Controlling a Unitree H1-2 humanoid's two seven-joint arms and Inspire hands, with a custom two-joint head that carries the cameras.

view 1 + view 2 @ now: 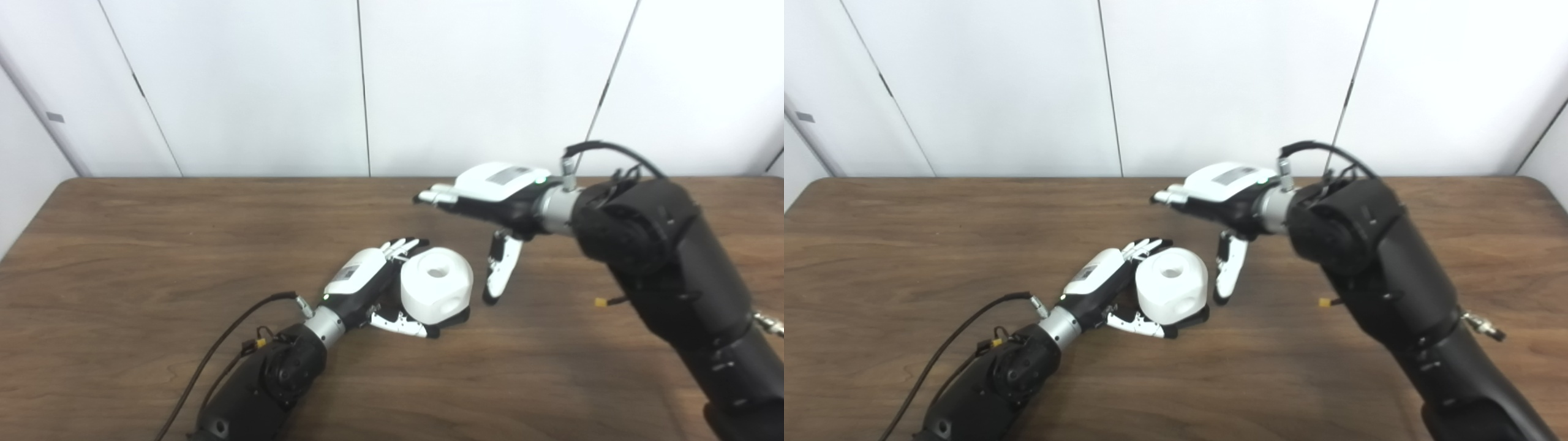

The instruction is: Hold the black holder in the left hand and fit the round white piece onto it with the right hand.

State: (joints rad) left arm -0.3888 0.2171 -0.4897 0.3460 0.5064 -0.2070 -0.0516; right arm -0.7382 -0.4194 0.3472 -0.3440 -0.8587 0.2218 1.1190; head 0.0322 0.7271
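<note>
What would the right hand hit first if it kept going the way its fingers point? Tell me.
The right hand is raised, its fingers pointing toward the picture's left, beyond the round white piece. That line looks free: only bare table lies below it. Depth is uncertain, but it seems to pass above the left hand.
</note>
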